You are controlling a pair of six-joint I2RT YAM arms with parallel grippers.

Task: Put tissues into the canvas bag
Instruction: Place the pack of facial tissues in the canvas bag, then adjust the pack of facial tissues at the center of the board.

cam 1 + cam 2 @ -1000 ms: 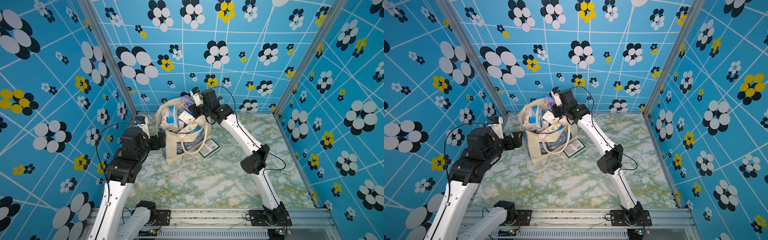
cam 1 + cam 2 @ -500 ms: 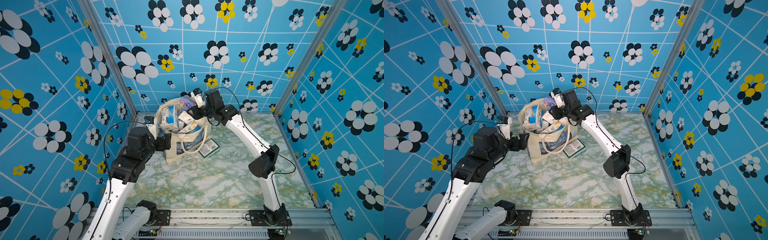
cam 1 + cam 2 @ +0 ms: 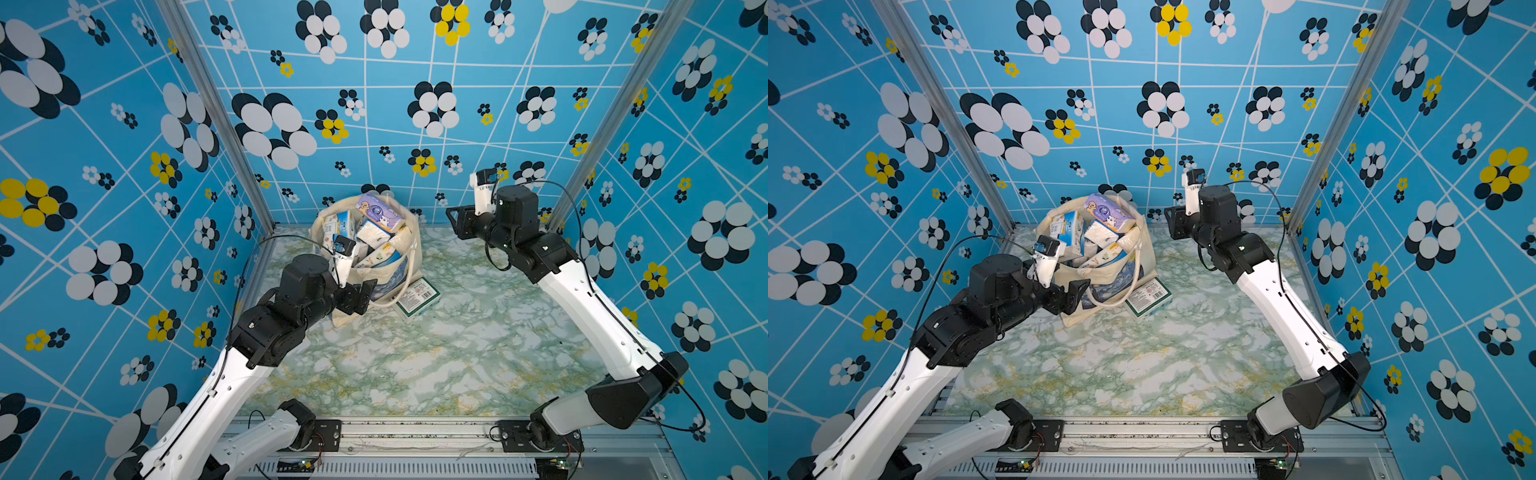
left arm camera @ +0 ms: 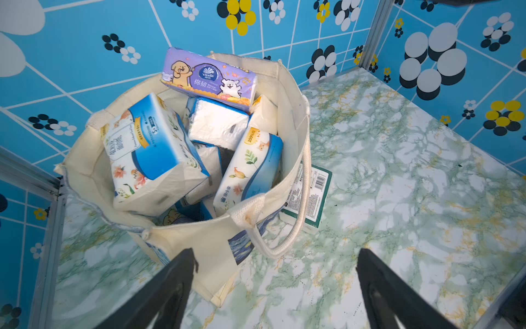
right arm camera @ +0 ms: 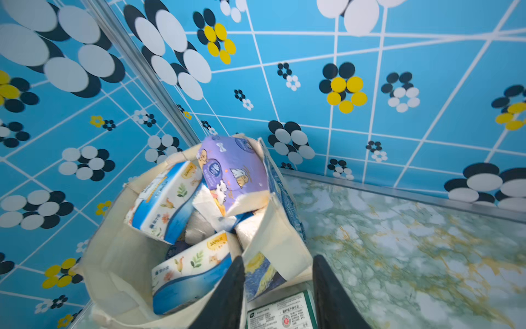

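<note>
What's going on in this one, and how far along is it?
Two robot arms are packing tissues into a canvas bag. The bag is crammed with packs, with a lavender pack on top at its far rim. One green-edged pack lies on the table beside the bag. The left gripper hovers open and empty near the bag. The right gripper is open and empty, off to its side.

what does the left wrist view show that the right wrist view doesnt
Only left wrist: the left gripper, jaws wide apart, and a hanging loop handle. Only right wrist: the right gripper, jaws less far apart. Both: the canvas bag, the lavender pack on top, blue-and-white packs inside, the green pack on the table beside it.
</note>
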